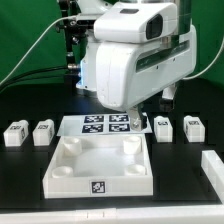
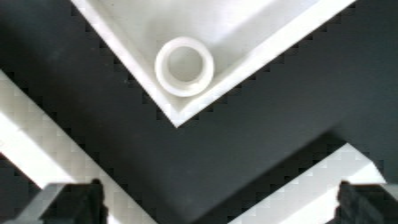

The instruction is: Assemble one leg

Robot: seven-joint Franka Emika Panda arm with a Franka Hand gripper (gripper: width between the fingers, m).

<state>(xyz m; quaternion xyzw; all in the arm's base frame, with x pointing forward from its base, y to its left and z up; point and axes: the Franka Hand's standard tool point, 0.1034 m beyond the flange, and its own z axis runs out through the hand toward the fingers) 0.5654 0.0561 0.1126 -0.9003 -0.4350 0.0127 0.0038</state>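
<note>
Four small white legs with marker tags lie on the black table: two at the exterior view's left (image 1: pixel 15 132) (image 1: pixel 43 131) and two at its right (image 1: pixel 163 128) (image 1: pixel 193 127). The large white square board (image 1: pixel 100 165) with round corner sockets lies at the front centre. In the wrist view my gripper (image 2: pixel 217 205) is open wide and empty. It hangs above one corner of the board (image 2: pixel 222 40), where a round socket (image 2: pixel 183 65) shows. No leg shows in the wrist view. In the exterior view the fingers show below the arm's white body (image 1: pixel 130 60).
The marker board (image 1: pixel 105 124) lies flat behind the square board, under the arm. A white bar (image 1: pixel 212 170) lies at the exterior view's front right. A green backdrop and a camera stand are behind the table.
</note>
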